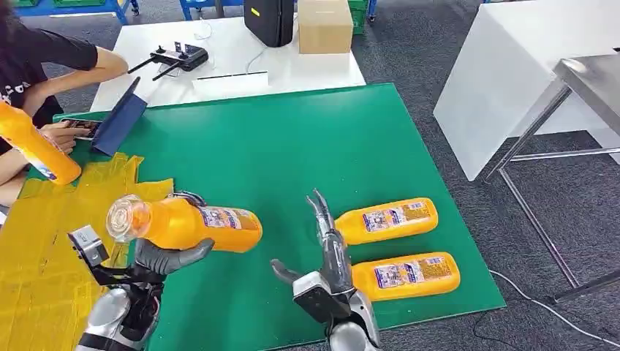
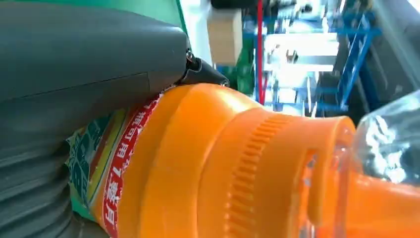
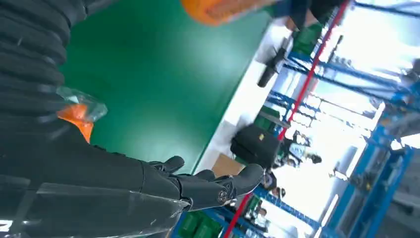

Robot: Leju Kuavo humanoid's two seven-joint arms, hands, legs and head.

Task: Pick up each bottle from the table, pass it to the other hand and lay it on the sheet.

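From the head view, the left hand (image 1: 157, 256) grips a bottle (image 1: 186, 223) above the mat (image 1: 292, 153), beside the sheet (image 1: 44, 248); the right hand (image 1: 329, 263) is empty, fingers straight and apart, near two lying bottles (image 1: 387, 219). The left wrist view adds the ribbed cap (image 2: 257, 168) up close, label partly hidden by the thumb (image 2: 89, 54).

Bright, even indoor light; wrist pictures softer than the head picture.
The head view is sharp with faint shadows under the left hand (image 1: 157, 256). Beyond the right hand (image 3: 208, 186) the background blows out white; the held bottle (image 2: 237, 163) sits close and blurred.
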